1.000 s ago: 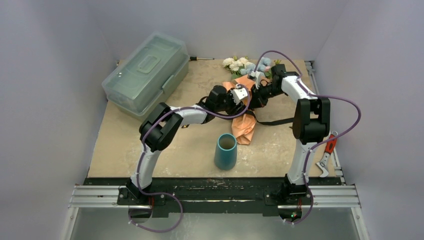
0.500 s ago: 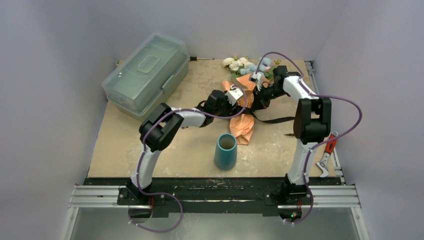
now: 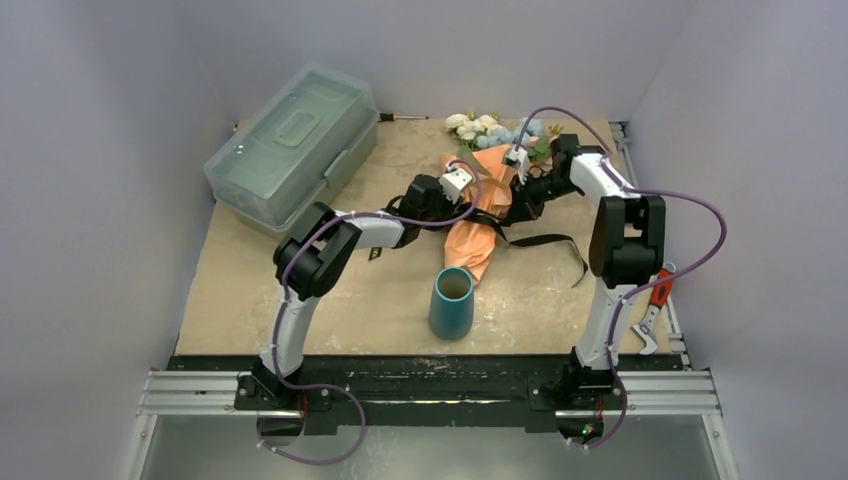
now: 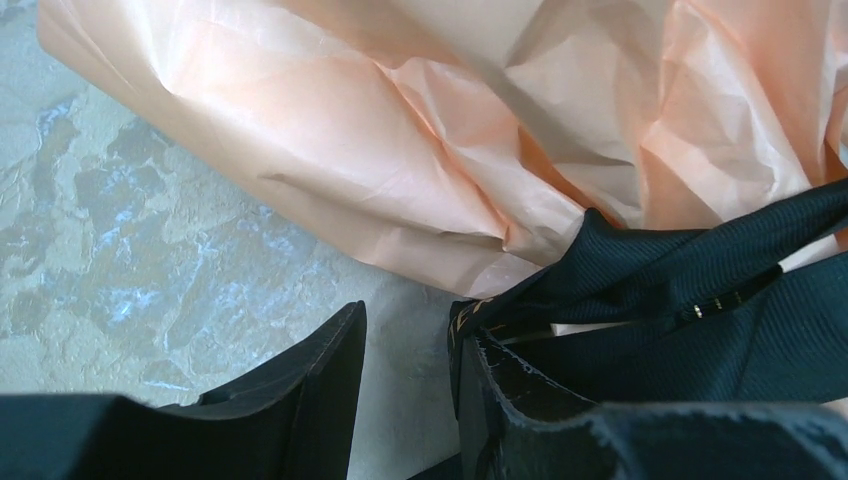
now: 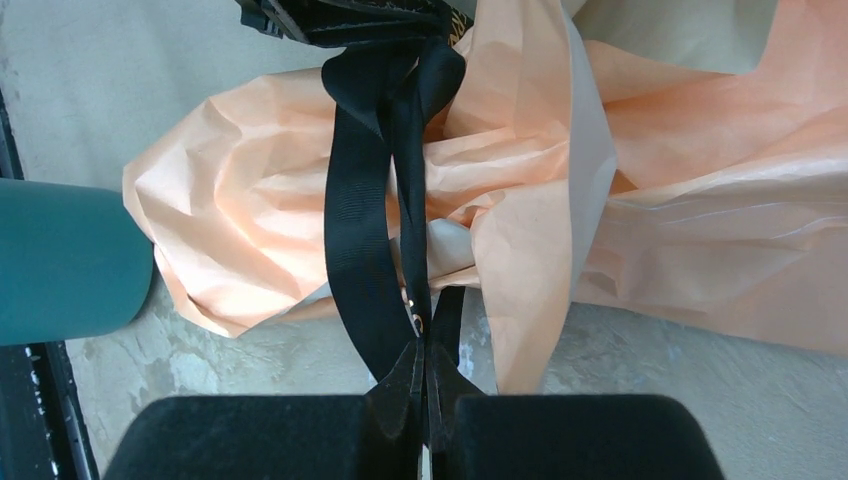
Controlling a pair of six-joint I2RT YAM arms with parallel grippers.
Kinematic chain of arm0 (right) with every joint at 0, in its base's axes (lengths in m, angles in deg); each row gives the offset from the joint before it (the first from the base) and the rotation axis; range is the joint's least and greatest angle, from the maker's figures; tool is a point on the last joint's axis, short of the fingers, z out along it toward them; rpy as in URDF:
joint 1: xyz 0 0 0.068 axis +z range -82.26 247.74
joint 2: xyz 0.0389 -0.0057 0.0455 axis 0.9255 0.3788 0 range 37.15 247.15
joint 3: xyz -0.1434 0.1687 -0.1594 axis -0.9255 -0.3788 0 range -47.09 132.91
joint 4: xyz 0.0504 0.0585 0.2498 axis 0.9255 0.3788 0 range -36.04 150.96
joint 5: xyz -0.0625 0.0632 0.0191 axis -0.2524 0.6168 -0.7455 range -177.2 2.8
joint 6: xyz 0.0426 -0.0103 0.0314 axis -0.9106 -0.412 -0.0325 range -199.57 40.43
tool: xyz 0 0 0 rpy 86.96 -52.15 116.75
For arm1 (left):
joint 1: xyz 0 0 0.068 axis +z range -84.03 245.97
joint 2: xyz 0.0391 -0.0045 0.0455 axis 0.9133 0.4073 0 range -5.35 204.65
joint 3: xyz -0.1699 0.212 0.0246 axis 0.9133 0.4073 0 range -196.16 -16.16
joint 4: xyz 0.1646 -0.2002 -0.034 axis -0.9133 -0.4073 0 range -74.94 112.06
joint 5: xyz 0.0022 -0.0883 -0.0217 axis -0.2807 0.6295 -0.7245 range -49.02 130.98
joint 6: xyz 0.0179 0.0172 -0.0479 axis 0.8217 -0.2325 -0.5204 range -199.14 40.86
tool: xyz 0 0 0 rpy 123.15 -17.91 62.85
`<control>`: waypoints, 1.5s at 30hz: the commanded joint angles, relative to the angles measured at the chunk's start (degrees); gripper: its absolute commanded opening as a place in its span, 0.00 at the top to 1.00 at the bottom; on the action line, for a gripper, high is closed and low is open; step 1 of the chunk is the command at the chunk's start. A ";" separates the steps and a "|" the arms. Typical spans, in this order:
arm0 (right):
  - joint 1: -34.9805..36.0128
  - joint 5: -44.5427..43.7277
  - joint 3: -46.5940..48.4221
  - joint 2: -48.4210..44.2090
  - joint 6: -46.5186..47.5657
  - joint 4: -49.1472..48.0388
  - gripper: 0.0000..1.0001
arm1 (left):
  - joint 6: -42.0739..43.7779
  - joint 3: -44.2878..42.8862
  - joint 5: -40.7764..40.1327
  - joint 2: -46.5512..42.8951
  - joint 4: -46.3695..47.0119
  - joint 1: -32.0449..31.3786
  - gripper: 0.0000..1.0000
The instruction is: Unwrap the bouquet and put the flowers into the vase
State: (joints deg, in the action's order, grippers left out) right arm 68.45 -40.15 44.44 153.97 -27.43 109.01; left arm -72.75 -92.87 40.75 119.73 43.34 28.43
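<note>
The bouquet (image 3: 478, 215) lies on the table, orange paper (image 4: 400, 150) crumpled, with the flowers (image 3: 488, 127) at its far end. A black ribbon (image 5: 365, 230) crosses the paper, and my right gripper (image 5: 425, 372) is shut on it just below the wrap. My left gripper (image 4: 405, 335) is open beside the paper's edge with bare table between its fingers. Gold-lettered ribbon (image 4: 640, 280) drapes over its right finger (image 4: 490, 400). The teal vase (image 3: 451, 303) stands upright in front of the bouquet, apart from both grippers. It also shows at the left edge of the right wrist view, vase (image 5: 60, 260).
A translucent grey-green toolbox (image 3: 290, 148) sits at the back left. A red-handled adjustable wrench lies on the right rail and a screwdriver (image 3: 405, 117) lies by the back wall. A loose ribbon tail (image 3: 565, 245) curls on the table to the right.
My left gripper has moved left and back, its jaws narrower. The paper's near end swung left. The ribbon tail, stretched straight before, now curls loosely to the right.
</note>
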 commanded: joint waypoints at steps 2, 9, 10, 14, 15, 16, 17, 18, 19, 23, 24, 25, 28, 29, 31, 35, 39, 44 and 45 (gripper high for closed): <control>-1.72 -2.34 -1.03 -3.39 1.25 1.26 1.00 | -1.26 0.15 -2.84 -3.36 -1.74 2.65 0.64; -3.00 -4.09 -1.45 -3.55 1.69 1.19 0.87 | -1.32 -0.33 -0.48 -3.12 -2.17 3.17 0.65; -3.00 -3.76 -1.24 -3.80 1.71 1.68 0.77 | -0.92 -0.25 1.10 -3.17 -1.87 3.13 0.65; -2.01 0.01 -1.10 -6.19 -0.66 0.40 0.59 | -0.14 0.75 6.91 -3.89 0.64 2.36 0.64; -1.34 0.58 -1.31 -6.84 -1.32 -0.27 0.58 | 0.07 0.84 7.45 -4.02 0.86 2.02 0.64; -1.17 1.12 -1.41 -7.53 -1.76 -0.71 0.58 | 0.18 0.86 8.10 -4.09 0.95 1.76 0.63; 0.19 1.60 -1.49 -8.09 -2.55 -1.34 0.58 | 0.22 0.97 8.67 -4.20 1.15 1.51 0.63; 1.16 2.02 -1.46 -8.62 -3.29 -1.96 0.59 | 0.08 1.13 8.87 -4.41 1.37 1.35 0.63; 1.82 2.48 -1.40 -9.08 -4.33 -2.70 0.59 | 0.02 1.46 9.03 -4.55 1.59 1.33 0.63; 4.56 3.12 -1.13 -9.08 -8.67 -6.59 0.56 | -0.23 2.96 9.27 -5.42 3.07 1.33 0.62; 5.33 2.96 -0.98 -8.46 -9.28 -7.30 0.56 | -0.24 3.08 9.28 -5.53 3.20 1.30 0.62; 6.01 2.64 -0.73 -7.84 -9.85 -7.85 0.55 | -0.35 3.17 9.39 -5.54 3.19 1.26 0.62; 7.71 1.68 0.11 -6.11 -11.43 -9.43 0.54 | -0.39 3.22 10.36 -5.58 3.54 1.33 0.61; 7.92 1.28 0.07 -5.84 -12.25 -10.50 0.53 | -0.56 3.16 10.48 -5.62 3.63 1.32 0.61; 8.32 0.16 -0.38 -5.45 -13.58 -13.23 0.51 | -0.63 2.95 10.51 -5.55 3.60 1.28 0.60; 9.10 -2.33 -0.54 -4.16 -14.60 -15.17 0.51 | -0.37 2.86 10.42 -5.38 3.38 1.26 0.60; 9.47 -4.15 -0.56 -3.14 -13.72 -14.90 0.57 | -0.55 2.67 9.62 -5.12 3.04 1.30 0.60; 9.43 -3.73 -0.13 -3.78 -12.17 -13.23 0.95 | -1.47 1.94 8.26 -4.31 1.74 1.80 0.60; 9.37 -3.64 -0.04 -4.16 -11.97 -12.95 1.00 | -1.67 1.73 8.12 -4.13 1.43 1.94 0.60</control>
State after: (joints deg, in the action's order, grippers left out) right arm 77.59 -44.04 43.00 151.32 -40.42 95.74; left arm -73.60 -90.16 49.51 117.30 43.87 29.74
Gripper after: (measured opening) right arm 0.083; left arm 0.398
